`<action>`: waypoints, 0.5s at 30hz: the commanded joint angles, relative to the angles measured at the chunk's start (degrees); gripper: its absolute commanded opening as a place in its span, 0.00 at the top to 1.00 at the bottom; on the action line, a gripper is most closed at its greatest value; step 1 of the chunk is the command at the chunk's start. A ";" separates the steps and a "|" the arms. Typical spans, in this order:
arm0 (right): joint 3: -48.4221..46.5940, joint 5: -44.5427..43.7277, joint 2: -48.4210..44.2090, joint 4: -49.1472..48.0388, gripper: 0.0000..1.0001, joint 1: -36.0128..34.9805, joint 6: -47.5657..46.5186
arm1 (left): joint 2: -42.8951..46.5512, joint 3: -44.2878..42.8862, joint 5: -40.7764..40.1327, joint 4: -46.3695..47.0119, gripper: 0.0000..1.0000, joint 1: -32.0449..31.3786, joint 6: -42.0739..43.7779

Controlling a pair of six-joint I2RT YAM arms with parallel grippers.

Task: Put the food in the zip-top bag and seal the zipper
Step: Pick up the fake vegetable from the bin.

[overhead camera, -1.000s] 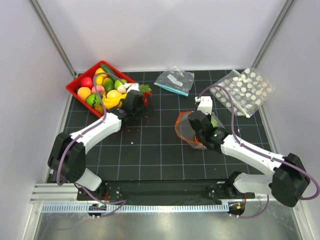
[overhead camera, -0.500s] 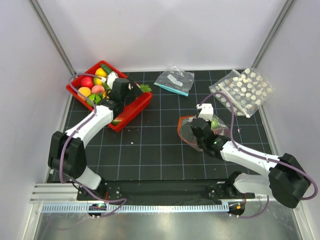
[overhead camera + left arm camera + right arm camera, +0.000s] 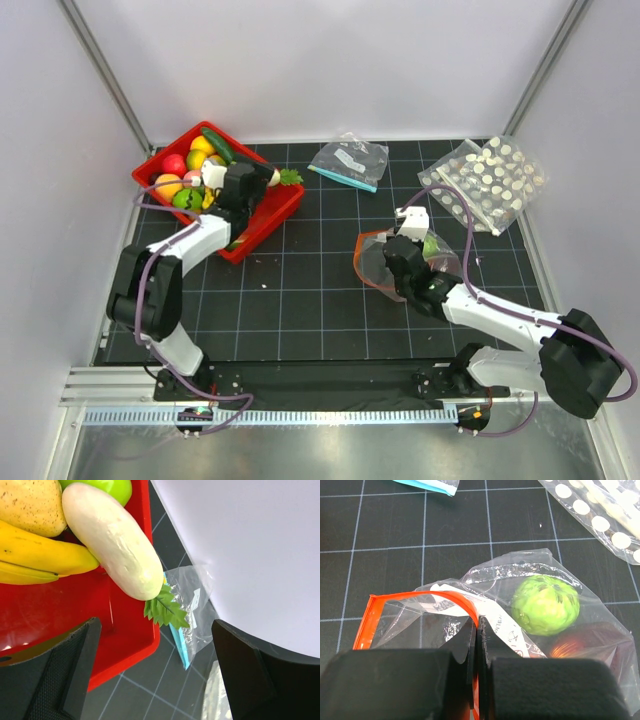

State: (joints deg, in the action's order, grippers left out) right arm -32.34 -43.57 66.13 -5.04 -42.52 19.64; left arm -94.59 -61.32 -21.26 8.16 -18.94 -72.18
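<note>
Wide open over the red tray point(image 3: 50, 615): left gripper point(image 3: 154, 630), white radish point(image 3: 110, 540) just ahead inside it, long axis slanting across. Well right of the tray, zip-top bag point(image 3: 520, 575) pinched at zipper point(image 3: 375, 610) by closed right gripper point(image 3: 479, 630).

Left pincer point(image 3: 154, 640) spread wide, right pincer point(image 3: 479, 632) clamped

One left arm point(image 3: 190, 245), one right arm point(image 3: 500, 315), three bags — one zip-top bag point(image 3: 375, 262), one teal-strip bag point(image 3: 350, 160), one white-dotted bag point(image 3: 490, 180) — one red tray point(image 3: 268, 226), one green food piece point(image 3: 546, 605) and one reddish food piece point(image 3: 580, 642) inside the zip-top bag, and, in the tray, one white radish point(image 3: 112, 540) and two bananas point(image 3: 45, 555).
</note>
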 commanded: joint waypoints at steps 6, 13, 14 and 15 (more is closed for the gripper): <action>-0.18 -2.31 -0.56 -3.14 0.99 0.07 0.31 | -5.43 -2.13 -4.76 10.03 0.08 0.48 -7.88; -0.53 -2.57 -0.39 -2.87 0.99 0.07 0.31 | -10.97 -4.68 -4.50 9.41 0.10 0.74 -12.28; -0.53 -2.74 -0.12 -2.52 0.99 0.07 0.31 | -11.49 -4.86 -4.67 9.33 0.10 0.75 -13.32; -0.79 -2.75 -0.12 -2.52 0.99 0.07 0.31 | -12.72 -5.38 -4.67 9.41 0.10 0.75 -13.77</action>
State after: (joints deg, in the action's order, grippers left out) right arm -32.34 -43.88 66.13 -5.17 -42.52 19.62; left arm -105.69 -64.03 -23.64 14.83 -18.61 -82.63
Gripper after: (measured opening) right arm 0.048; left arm 0.899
